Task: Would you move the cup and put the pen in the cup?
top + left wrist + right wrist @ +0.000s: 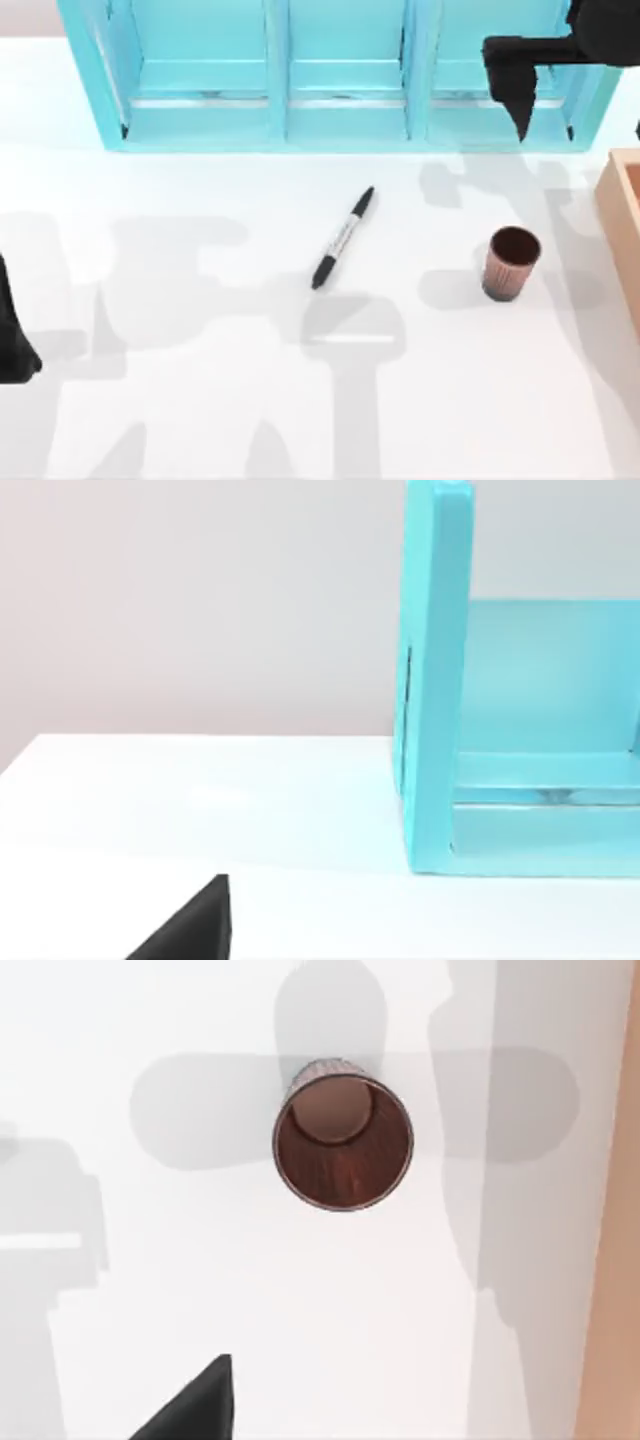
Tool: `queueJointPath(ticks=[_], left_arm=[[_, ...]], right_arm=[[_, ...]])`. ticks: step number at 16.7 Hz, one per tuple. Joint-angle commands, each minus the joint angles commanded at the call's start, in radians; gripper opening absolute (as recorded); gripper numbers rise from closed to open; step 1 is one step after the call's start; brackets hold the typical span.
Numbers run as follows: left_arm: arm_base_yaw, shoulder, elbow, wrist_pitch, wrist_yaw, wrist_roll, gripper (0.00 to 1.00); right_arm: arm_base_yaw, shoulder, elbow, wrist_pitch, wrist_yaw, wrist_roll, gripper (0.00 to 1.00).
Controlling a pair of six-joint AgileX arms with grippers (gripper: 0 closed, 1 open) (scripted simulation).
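White table [200, 420], pen [342, 238] flat, cup [511, 263] upright, right pincer [520, 90] cropped, left pincer [15, 350] cropped, spread of both unreadable

White table [200, 400] — carries: pen [342, 238], lying flat and slanted near the middle; cup [511, 263], upright, well right of the pen; blue shelf [340, 75] along the far edge; wooden box [625, 225] at the right edge.

Cup [511, 263] reddish-brown, faintly ribbed, dark inside. Pen [342, 238] black ends, grey-white barrel. Shelf [340, 75] turquoise. Table [200, 400] white. Box [625, 215] upper right tan.
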State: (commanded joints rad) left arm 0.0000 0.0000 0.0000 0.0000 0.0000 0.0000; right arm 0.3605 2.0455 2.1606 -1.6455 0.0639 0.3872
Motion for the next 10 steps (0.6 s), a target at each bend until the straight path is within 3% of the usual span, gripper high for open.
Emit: queueJointPath(ticks=[4, 10], left_arm=[[0.0, 0.0, 0.0, 0.0, 0.0, 0.0, 1.0], [0.0, 0.0, 0.0, 0.0, 0.0, 0.0, 1.0]], right_arm=[[0.032, 0.055, -0.001, 0.074, -0.026, 0.107, 1.0], [0.122, 0.193, -0.013, 0.278, -0.094, 0.381, 1.0]])
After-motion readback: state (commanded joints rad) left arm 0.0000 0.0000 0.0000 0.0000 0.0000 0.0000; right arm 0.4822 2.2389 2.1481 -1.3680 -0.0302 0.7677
